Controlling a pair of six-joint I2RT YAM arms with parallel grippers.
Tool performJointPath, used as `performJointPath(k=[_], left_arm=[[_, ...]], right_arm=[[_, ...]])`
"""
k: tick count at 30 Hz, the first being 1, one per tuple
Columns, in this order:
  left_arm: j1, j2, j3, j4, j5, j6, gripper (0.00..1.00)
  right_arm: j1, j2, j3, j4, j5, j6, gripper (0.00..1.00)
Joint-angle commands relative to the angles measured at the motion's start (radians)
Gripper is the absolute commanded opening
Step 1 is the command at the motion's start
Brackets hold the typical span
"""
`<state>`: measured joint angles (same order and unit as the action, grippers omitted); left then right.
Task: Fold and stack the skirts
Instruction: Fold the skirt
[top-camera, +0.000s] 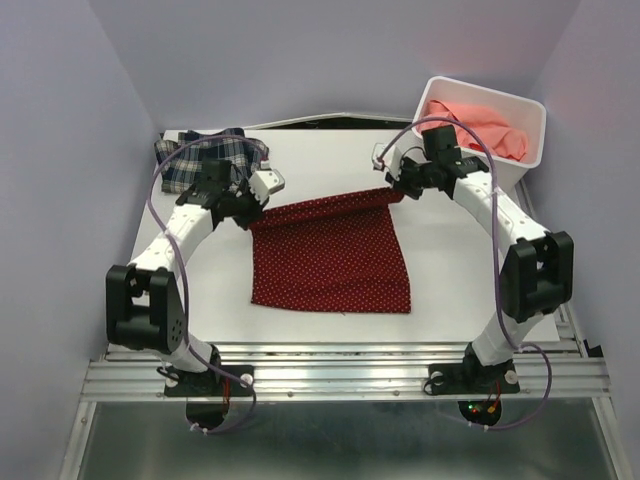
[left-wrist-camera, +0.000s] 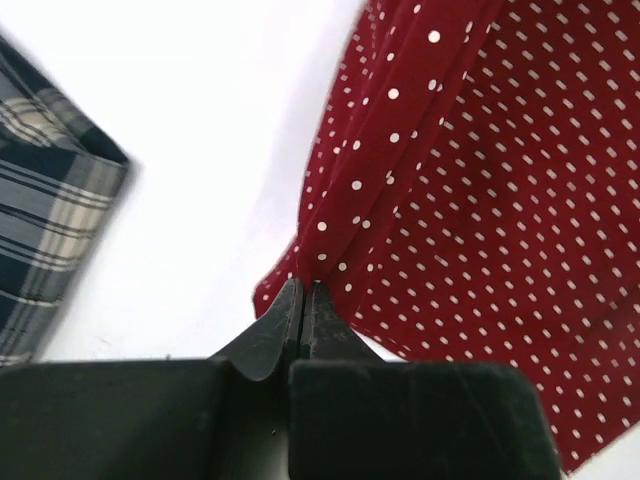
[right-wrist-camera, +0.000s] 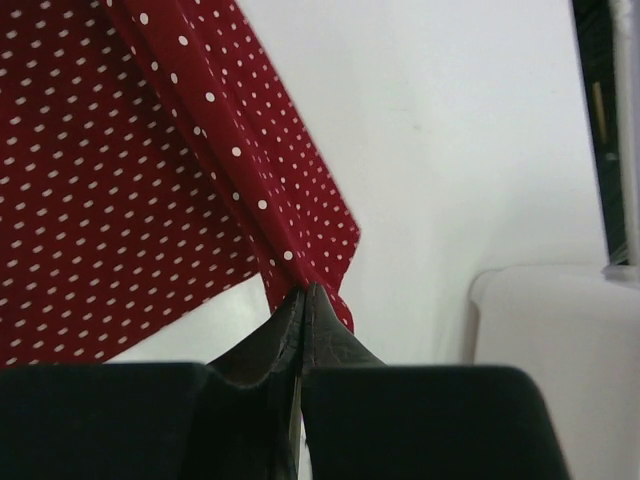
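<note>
While its near hem rests on the table (top-camera: 200, 300), the red skirt (top-camera: 330, 262) is pinched at both far corners by the left gripper (top-camera: 254, 214) and the right gripper (top-camera: 394, 190), both clamped tight, likely to stretch it flat for folding. Beyond, the plaid skirt (top-camera: 205, 158) lies far left and the pink skirt (top-camera: 480, 125) sits in the bin (top-camera: 532, 112).

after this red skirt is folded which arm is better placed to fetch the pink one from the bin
Probably right. The right gripper sits beside the white bin holding the pink skirt; the left gripper is over by the plaid skirt. Both pinch the red skirt's far corners.
</note>
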<state>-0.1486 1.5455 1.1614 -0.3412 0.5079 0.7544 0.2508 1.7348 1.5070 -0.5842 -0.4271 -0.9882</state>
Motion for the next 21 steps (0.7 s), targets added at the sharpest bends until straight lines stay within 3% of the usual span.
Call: performJointPath(k=[1,6,11,14,19,21], left_arm=[[-0.012,-0.175,-0.170,-0.035,-0.022,0.120,0.00],[-0.051,-0.258,-0.331,-0.042,-0.072,0.146,0.00],[-0.124,-0.234,-0.436,-0.016,-0.118,0.114,0.00],[-0.183,-0.188,-0.463,0.024,-0.138,0.071,0.07],[-0.192,-0.133,-0.453,0.031,-0.135,0.036,0.25],[-0.192,-0.137,-0.444,0.024,-0.138,0.031,0.28]], right_arm=[[0.010,-0.119,-0.140,-0.034,-0.007,0.020,0.01],[0.031,-0.199,-0.290,-0.032,-0.022,0.071,0.01],[0.053,-0.209,-0.447,0.040,-0.015,0.134,0.01],[0.053,-0.183,-0.461,0.060,-0.016,0.181,0.01],[0.053,-0.167,-0.452,0.049,-0.041,0.210,0.01],[0.053,-0.175,-0.453,0.040,-0.044,0.212,0.01]])
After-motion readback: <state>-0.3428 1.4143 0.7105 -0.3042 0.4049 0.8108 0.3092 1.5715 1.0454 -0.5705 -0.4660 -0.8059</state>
